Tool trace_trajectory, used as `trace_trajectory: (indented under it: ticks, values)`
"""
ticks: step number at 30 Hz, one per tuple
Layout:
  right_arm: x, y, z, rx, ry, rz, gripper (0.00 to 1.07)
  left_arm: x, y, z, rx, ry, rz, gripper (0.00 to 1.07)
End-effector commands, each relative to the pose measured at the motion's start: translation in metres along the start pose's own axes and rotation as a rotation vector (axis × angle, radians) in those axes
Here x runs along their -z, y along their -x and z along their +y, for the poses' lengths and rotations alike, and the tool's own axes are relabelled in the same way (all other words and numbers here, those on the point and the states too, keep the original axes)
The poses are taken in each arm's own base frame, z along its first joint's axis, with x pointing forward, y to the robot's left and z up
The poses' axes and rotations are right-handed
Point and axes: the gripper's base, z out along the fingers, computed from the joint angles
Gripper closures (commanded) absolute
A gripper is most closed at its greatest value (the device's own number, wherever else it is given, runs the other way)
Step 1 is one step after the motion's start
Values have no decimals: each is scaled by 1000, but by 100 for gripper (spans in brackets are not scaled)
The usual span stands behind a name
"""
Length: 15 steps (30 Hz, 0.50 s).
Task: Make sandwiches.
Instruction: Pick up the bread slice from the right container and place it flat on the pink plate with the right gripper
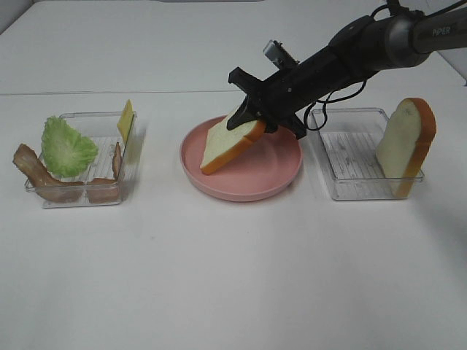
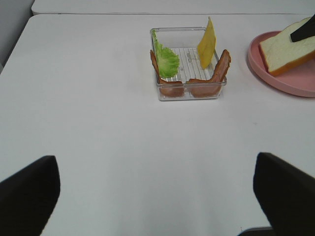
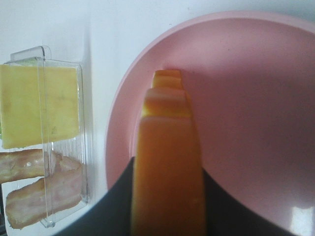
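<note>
The sandwich so far is a single white toy bread slice with an orange-brown crust (image 1: 230, 142), its face smooth and pale and the crust running along its lower edge. It hangs tilted over the round pink plastic plate (image 1: 241, 191) at the centre of the white table (image 1: 233, 277), its low corner on or just above the plate; which, the views do not settle. The black right gripper (image 1: 246, 117) is clenched on the slice's upper edge, a finger on either flat side.

A second bread slice of the same kind (image 1: 405, 146) stands upright at the outer end of the clear plastic tray (image 1: 350, 164) at 3 o'clock from the plate. That makes two bread slices.

At 9 o'clock another clear plastic tray (image 1: 95, 117) holds one green lettuce leaf (image 1: 67, 147), two brown bacon strips (image 1: 40, 175) draped over its walls, and one yellow cheese square (image 1: 126, 120) leaning on the wall nearest the plate.

The left gripper (image 2: 155, 167) is released, its dark fingers (image 2: 29, 191) spread wide above bare table, holding nothing.
</note>
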Motion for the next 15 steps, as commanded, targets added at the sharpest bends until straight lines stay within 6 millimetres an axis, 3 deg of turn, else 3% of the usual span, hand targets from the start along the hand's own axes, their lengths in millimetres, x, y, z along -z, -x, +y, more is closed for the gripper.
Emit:
trace_trajectory:
  ticks: [1, 3, 5, 8, 10, 15]
  values:
    - [1, 1, 0, 17, -4, 0, 87, 3, -1, 0, 8, 0, -29, 6]
    - [1, 0, 0, 21, -10, 3, 81, 3, -1, 0, 8, 0, -29, 6]
    - [1, -1, -2, -5, -32, 20, 49, 3, -1, 0, 8, 0, -29, 6]
    - [2, -1, -4, -4, -40, 29, 41, 3, -1, 0, 8, 0, -29, 6]
    - [9, -4, -2, 70, -86, 73, 24, 3, -1, 0, 8, 0, -29, 6]
    - [26, -3, 8, 134, -109, 91, 24, 3, -1, 0, 8, 0, -29, 6]
